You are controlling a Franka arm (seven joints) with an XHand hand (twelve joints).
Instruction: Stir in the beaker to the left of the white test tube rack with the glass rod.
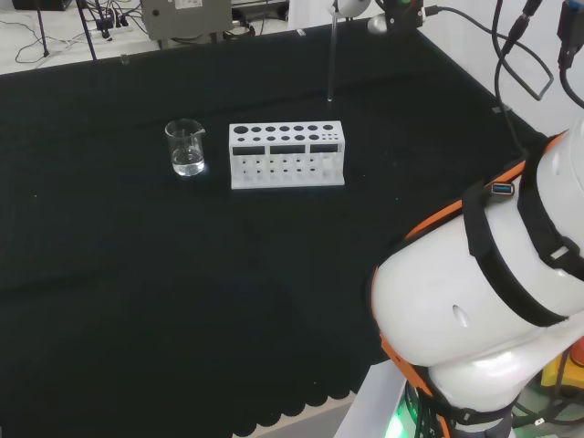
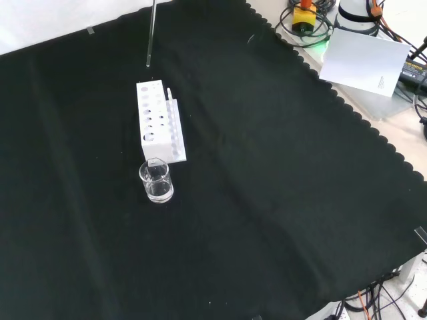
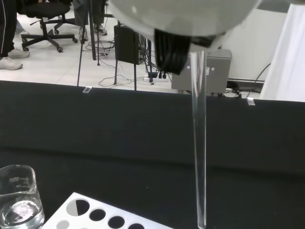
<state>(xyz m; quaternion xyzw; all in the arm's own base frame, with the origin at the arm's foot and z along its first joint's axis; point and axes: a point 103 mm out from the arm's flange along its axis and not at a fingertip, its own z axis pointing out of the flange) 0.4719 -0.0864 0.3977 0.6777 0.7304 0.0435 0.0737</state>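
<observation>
A clear glass beaker [image 1: 186, 148] with a little liquid stands on the black cloth, left of the white test tube rack [image 1: 286, 153] in the head view. In the front view the beaker [image 2: 156, 181] is just nearer than the rack [image 2: 159, 120]. The hand [image 1: 351, 7] is high at the far edge, shut on a glass rod [image 1: 331, 64] that hangs upright. The rod's tip floats above the cloth just beyond the rack's right end. In the front view the rod [image 2: 151, 37] drops in from the top, above the rack. The wrist view shows the hand [image 3: 181, 19], rod [image 3: 198, 143], beaker [image 3: 18, 200] and rack [image 3: 100, 217].
The arm's white links [image 1: 493, 301] stand at the head view's right. A grey box [image 1: 187, 16] sits past the cloth's far edge. In the front view a white sheet [image 2: 363, 61] and cables lie beyond the cloth's scalloped edge [image 2: 347, 107].
</observation>
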